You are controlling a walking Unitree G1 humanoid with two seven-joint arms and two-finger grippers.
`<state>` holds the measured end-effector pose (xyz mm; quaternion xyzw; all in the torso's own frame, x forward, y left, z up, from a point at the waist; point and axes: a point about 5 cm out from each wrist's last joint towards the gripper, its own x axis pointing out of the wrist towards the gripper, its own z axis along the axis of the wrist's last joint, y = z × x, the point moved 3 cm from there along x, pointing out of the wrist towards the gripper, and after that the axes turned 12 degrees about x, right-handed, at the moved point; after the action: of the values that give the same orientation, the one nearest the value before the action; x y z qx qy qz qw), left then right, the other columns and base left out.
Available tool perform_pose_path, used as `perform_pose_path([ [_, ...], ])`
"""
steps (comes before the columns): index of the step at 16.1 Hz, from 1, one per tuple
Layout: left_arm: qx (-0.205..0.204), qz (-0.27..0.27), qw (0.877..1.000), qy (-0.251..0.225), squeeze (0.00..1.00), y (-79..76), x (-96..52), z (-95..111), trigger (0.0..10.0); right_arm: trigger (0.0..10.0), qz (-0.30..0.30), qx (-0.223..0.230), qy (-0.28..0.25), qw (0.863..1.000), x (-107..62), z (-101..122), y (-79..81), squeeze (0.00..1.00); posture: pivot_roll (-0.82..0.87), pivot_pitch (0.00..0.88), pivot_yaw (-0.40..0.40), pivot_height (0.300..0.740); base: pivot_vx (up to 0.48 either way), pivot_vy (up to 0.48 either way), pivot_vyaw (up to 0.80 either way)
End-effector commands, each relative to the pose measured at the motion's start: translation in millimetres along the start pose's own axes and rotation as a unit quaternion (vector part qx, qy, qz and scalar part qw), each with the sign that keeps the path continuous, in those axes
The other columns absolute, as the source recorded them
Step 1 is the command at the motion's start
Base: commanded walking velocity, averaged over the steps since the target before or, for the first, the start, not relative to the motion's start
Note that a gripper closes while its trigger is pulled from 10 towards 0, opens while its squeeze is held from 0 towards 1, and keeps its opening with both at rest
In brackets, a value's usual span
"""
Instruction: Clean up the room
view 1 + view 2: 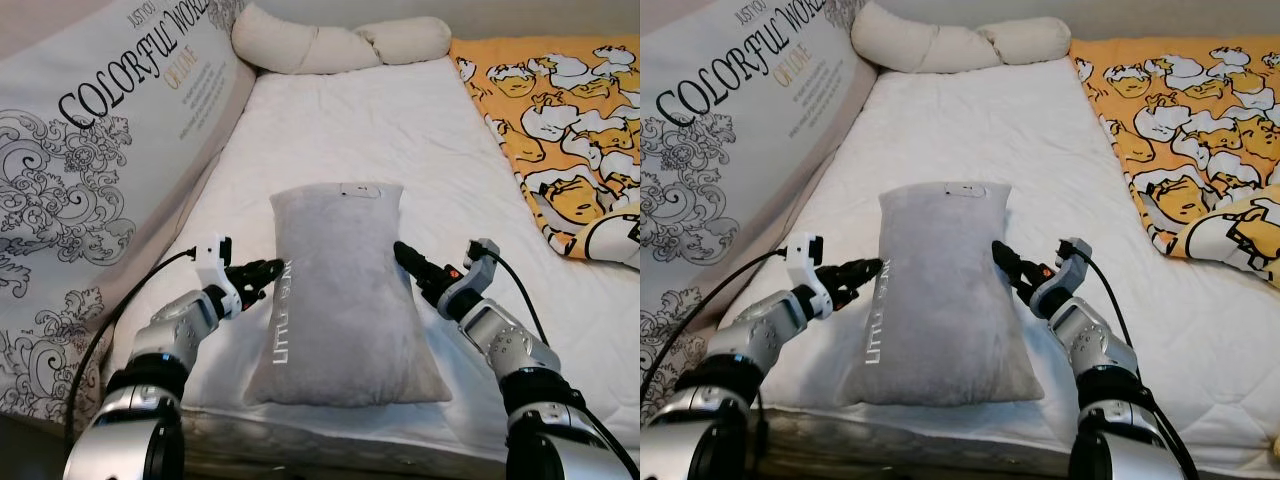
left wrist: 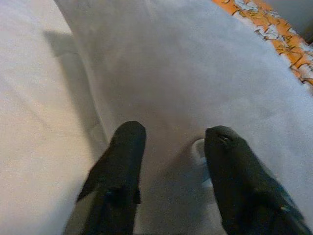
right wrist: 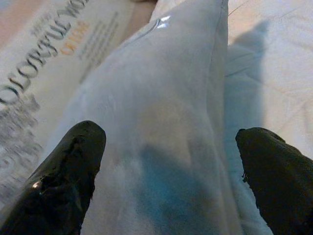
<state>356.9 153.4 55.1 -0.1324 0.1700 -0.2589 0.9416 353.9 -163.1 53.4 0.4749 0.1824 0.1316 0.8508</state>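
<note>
So the grey pillow (image 1: 340,295) sits dead centre of the frame, lying lengthwise on the white mattress (image 1: 400,130) with its near end close to the bottom edge of the bed. White lettering runs up its left side and there's a small tag at the top.

Both arms are on it. The left gripper (image 1: 262,272) presses against the pillow's left edge, mid-height in the frame, and its wrist camera shows the two black fingers spread apart with grey fabric between and beyond them. The right gripper (image 1: 412,260) is against the right edge, fingers also wide apart around the pillow's side seam. Neither is pinched on fabric yet, it looks more like a squeeze from both sides.

Around it: a big printed cushion (image 1: 90,150) with "COLORFUL" lettering fills the upper left, a cream bolster pillow (image 1: 340,40) lies along the top, and an orange cartoon-print blanket (image 1: 560,120) sits upper right.

My worry: the pillow is soft and slick-looking, so if the arms lift unevenly it'll probably sag and slip out between them, or flop off the near edge of the bed.
</note>
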Motion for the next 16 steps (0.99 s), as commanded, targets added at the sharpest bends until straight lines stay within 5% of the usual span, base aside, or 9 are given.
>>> perform_pose_path([
  [1,-0.034,-0.001,0.999,-0.012,1.00,0.6,0.8,-2,10.0,10.0,0.014,0.032,-0.002,0.999,2.6,-1,1.9,1.00,-0.08,0.000,0.140,0.740,0.000,0.000,0.00],
  [7,-0.124,-0.021,0.992,0.011,1.00,-25.0,17.5,-29,10.0,10.0,-0.011,0.046,0.041,0.998,3.2,-24,-11.6,1.00,-0.10,0.000,0.121,0.740,0.000,0.000,0.00],
  [10,-0.117,-0.073,0.989,0.044,1.00,-43.9,21.9,-40,10.0,10.0,0.011,0.063,0.070,0.996,7.7,-39,-3.8,1.00,-0.10,0.000,0.107,0.740,0.000,0.000,0.00],
  [11,-0.097,-0.098,0.987,0.077,1.00,-53.2,22.3,-51,10.0,10.0,0.017,0.051,0.096,0.994,10.5,-51,0.5,0.63,-0.09,0.000,0.101,0.740,0.000,0.000,0.00],
  [12,-0.091,-0.111,0.986,0.088,1.00,-57.5,22.5,-54,10.0,10.0,0.025,0.044,0.111,0.993,12.1,-57,3.8,0.00,-0.10,0.000,0.100,0.740,0.000,0.000,0.00],
  [13,-0.072,-0.132,0.984,0.097,1.00,-64.4,23.6,-57,10.0,10.0,0.034,0.023,0.135,0.990,14.4,-67,8.4,0.00,-0.10,0.000,0.099,0.740,0.000,0.000,0.00],
  [14,-0.044,-0.150,0.983,0.099,0.40,-69.5,25.1,-57,10.0,9.4,0.042,0.008,0.146,0.988,16.0,-71,11.8,0.00,-0.09,0.000,0.097,0.740,0.000,0.000,0.00],
  [15,-0.017,-0.160,0.982,0.095,0.00,-71.4,26.4,-53,10.0,3.6,0.051,-0.005,0.150,0.987,16.7,-72,14.2,0.00,-0.08,0.000,0.094,0.740,0.000,0.000,0.00],
  [16,-0.012,-0.166,0.982,0.087,0.00,-71.2,26.9,-49,8.8,0.0,0.053,-0.012,0.153,0.987,16.4,-73,14.3,0.00,-0.08,0.000,0.095,0.740,0.000,0.000,0.00],
])
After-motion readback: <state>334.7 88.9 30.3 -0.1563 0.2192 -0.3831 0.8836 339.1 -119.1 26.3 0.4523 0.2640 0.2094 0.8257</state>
